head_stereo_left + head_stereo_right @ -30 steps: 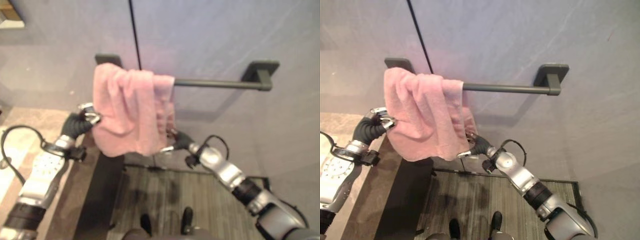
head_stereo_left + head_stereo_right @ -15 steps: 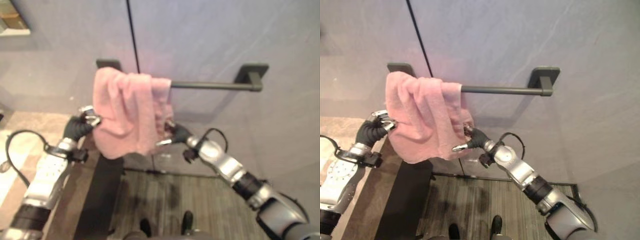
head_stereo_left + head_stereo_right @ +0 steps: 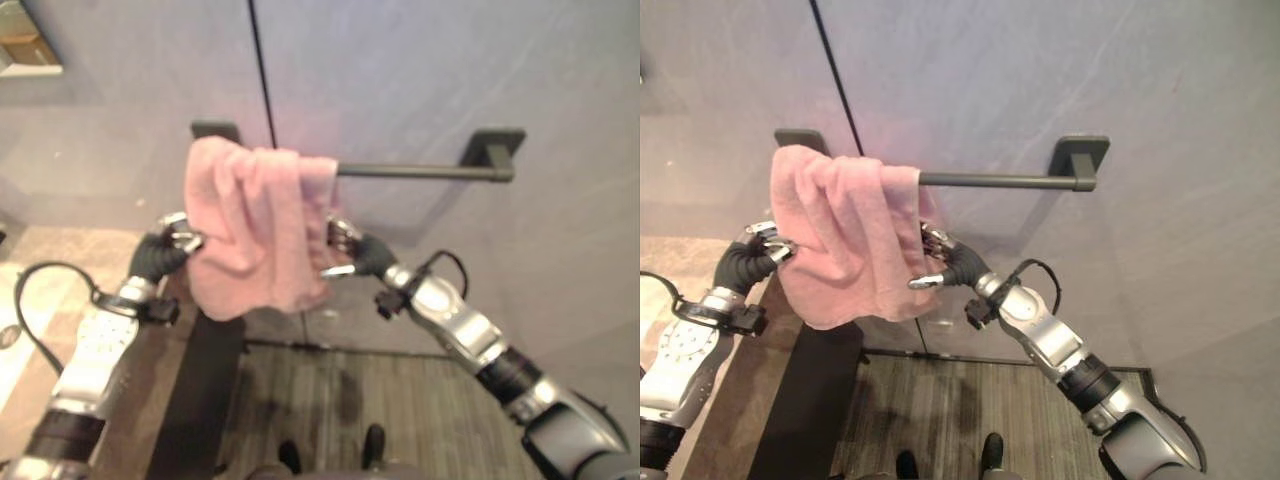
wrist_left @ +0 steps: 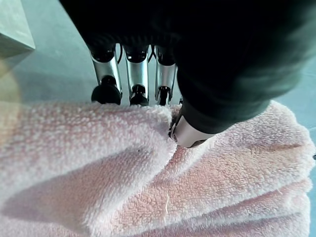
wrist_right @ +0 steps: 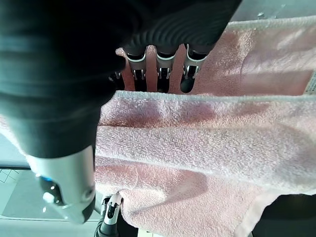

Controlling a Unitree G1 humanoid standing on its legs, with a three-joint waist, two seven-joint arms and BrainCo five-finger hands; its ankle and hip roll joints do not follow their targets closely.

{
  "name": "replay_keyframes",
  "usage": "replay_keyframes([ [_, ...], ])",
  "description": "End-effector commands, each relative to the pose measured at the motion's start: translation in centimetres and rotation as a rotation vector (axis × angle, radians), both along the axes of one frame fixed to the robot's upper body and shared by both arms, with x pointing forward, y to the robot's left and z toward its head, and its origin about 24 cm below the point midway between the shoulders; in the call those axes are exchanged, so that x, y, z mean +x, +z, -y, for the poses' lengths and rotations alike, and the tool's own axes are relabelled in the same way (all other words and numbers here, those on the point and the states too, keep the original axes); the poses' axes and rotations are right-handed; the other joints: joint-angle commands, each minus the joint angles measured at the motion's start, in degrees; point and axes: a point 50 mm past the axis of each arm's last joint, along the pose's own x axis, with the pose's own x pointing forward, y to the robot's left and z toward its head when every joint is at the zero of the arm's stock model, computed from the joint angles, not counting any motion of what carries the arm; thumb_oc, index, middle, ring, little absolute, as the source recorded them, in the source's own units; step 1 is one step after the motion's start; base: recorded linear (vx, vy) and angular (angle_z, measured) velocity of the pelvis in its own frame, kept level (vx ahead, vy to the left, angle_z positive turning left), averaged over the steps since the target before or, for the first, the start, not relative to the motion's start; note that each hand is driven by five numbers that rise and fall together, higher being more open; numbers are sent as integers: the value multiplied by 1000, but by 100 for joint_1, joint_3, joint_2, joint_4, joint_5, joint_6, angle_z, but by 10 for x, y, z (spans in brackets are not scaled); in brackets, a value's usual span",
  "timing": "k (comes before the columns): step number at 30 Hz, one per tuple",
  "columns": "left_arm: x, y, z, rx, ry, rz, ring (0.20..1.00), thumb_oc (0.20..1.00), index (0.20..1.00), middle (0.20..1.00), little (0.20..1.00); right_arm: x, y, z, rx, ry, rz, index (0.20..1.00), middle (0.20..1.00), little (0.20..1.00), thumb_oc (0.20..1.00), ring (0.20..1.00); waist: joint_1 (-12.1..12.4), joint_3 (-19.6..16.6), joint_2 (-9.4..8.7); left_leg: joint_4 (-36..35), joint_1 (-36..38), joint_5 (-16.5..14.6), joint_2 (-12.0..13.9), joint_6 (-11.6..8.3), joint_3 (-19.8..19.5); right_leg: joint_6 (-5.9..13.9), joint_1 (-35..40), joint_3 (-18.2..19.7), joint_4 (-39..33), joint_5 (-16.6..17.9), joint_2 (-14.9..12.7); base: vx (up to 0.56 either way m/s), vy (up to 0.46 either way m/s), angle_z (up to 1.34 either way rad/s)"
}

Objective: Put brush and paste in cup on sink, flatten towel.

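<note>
A pink towel [image 3: 845, 240] hangs bunched over the left end of a dark towel bar [image 3: 995, 181] on the grey wall. My left hand [image 3: 762, 247] is at the towel's left edge, and in the left wrist view its fingers [image 4: 137, 74] lie behind the cloth with the thumb [image 4: 190, 133] pressed on the front, pinching the towel [image 4: 148, 177]. My right hand [image 3: 945, 262] is at the towel's right edge. Its fingers [image 5: 160, 69] reach fairly straight onto the towel [image 5: 207, 143] at a fold's edge, and its thumb [image 5: 66, 190] stands spread apart in front.
The bar's right half is bare up to its right bracket [image 3: 1082, 158]. A beige countertop [image 3: 680, 265] lies at the lower left, with a dark upright panel [image 3: 805, 400] beside it. Dark striped flooring [image 3: 970, 410] spreads below the wall.
My right hand has risen along the towel's right edge, from its lower corner toward the bar. The left hand has kept its hold at the left edge. The camera has shifted slightly.
</note>
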Motion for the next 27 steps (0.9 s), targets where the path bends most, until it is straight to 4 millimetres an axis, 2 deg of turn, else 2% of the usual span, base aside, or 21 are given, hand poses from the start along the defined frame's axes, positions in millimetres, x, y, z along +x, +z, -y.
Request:
replay_keyframes([
  [1, 11, 28, 1, 52, 1, 127, 200, 200, 200, 200, 200, -3, 38, -15, 148, 61, 135, 1000, 1000, 1000, 1000, 1000, 23, 17, -368, 72, -35, -266, -66, 131, -31, 528, 19, 61, -11, 170, -554, 0, 0, 0],
  [6, 12, 34, 3, 44, -6, 153, 200, 200, 200, 200, 200, -1, 50, -22, 142, 85, 172, 1000, 1000, 1000, 1000, 1000, 70, 78, -403, 72, -178, -224, -62, 135, -56, 530, -118, 66, -11, 201, -540, 0, 0, 0],
  [14, 11, 47, 3, 44, -15, 208, 200, 200, 200, 200, 200, 2, 72, -21, 135, 87, 259, 1000, 1000, 1000, 1000, 1000, 108, 97, -446, 72, -468, -146, -58, 123, -140, 522, -347, 38, -11, 231, -539, 5, 1, 0],
  [26, 10, 38, 1, 27, 9, 181, 200, 200, 200, 200, 200, -4, 87, -22, 179, 123, 304, 1000, 1000, 1000, 1000, 1000, 97, 46, -448, 72, -120, -299, -38, 121, -66, 511, -43, 37, -11, 113, -526, 50, 6, 0],
  [27, 10, 37, 0, 26, 14, 179, 200, 200, 200, 200, 200, -5, 88, -22, 182, 125, 306, 849, 849, 849, 849, 849, 92, 38, -447, 72, -93, -309, -36, 118, -54, 510, -19, 39, -11, 102, -523, 34, 9, -4],
])
